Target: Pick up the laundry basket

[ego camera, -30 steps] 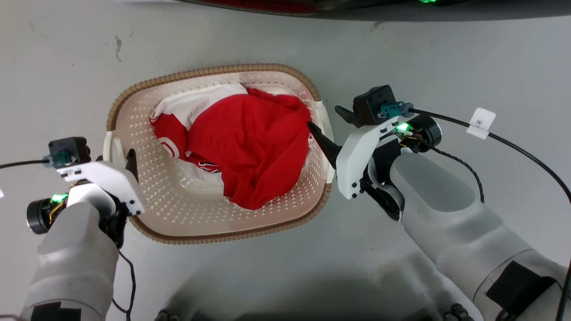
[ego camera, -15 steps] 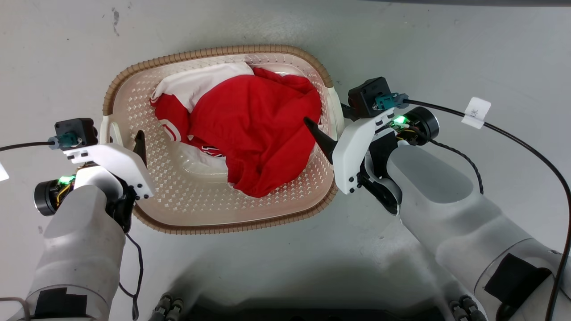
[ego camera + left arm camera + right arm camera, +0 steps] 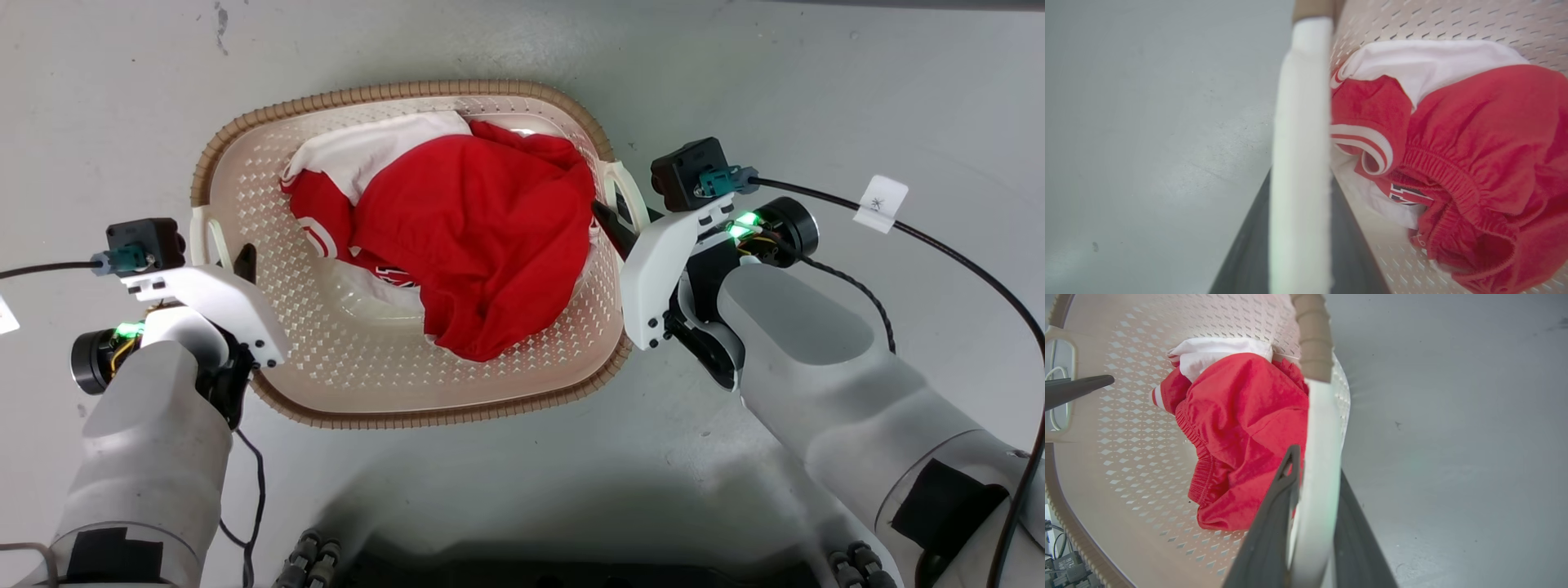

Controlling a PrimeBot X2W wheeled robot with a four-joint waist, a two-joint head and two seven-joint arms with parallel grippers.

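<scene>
The laundry basket [image 3: 392, 90], cream with perforated walls and a brown woven-look rim, lies between my arms and holds red and white clothes [image 3: 482, 237]. My left gripper [image 3: 233, 260] is shut on its white left handle [image 3: 208, 245]; in the left wrist view that handle [image 3: 1300, 122] runs up between my two dark fingers [image 3: 1249, 253]. On the opposite side my right gripper [image 3: 620, 214] is shut on the right handle [image 3: 627, 189]. The right wrist view has the white handle bar [image 3: 1318, 457] pinched between that gripper's fingers [image 3: 1274, 522]. The left gripper's finger [image 3: 1077, 386] shows across the basket.
Grey floor [image 3: 816, 98] surrounds the basket. A black cable with a white tag [image 3: 878, 204] runs off to the right from my right wrist. My own dark base [image 3: 522, 563] sits at the bottom edge, close under the basket.
The head camera has shifted. My right gripper, open one second ago with one finger inside the basket, has closed onto the right handle. The left finger has drawn in against the left handle.
</scene>
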